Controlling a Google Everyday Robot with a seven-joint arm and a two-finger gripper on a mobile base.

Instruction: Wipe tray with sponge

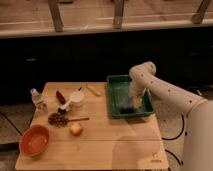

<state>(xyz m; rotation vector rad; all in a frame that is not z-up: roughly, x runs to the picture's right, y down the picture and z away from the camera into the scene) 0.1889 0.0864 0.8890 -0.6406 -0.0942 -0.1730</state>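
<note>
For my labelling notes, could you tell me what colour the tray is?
Green, clearest in the camera view: the tray, with the pincer down inside it.

From my station I see a white arm [165, 92] of smooth, rounded tubular shells, thick at the shoulder toward four o'clock and ending in a bulbous rounded joint [142, 74] at about one o'clock. The broad white body casing [199, 135] fills the lower right corner, plain and unmarked. The gripper [131, 102] is a darker, blurred piece at the arm's end, just right of centre.
</note>
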